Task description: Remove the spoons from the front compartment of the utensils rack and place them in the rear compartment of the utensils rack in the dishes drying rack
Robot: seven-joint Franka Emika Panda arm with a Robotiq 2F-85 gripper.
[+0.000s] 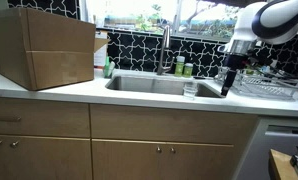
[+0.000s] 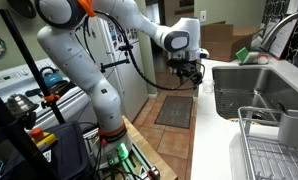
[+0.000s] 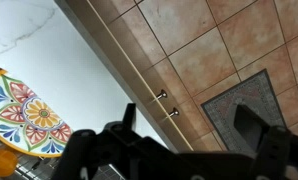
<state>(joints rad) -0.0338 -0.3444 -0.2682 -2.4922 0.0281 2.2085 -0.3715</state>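
Observation:
The dishes drying rack (image 1: 267,89) of thin silver wire stands on the counter beside the sink; in an exterior view it fills the lower right corner (image 2: 261,150). A metal utensils holder (image 2: 295,126) sits in it at the frame edge; I cannot make out any spoons. My gripper (image 1: 227,82) hangs above the counter's front edge, between the sink and the rack, also seen in an exterior view (image 2: 187,74). In the wrist view the gripper (image 3: 187,118) is open and empty, its fingers wide apart over the floor tiles and cabinet front.
The steel sink (image 1: 149,86) with its faucet (image 1: 166,50) lies beside the gripper. A small glass (image 1: 190,89) stands on the counter near it. A large cardboard box (image 1: 44,45) sits further along. A colourful patterned plate (image 3: 24,110) shows in the wrist view.

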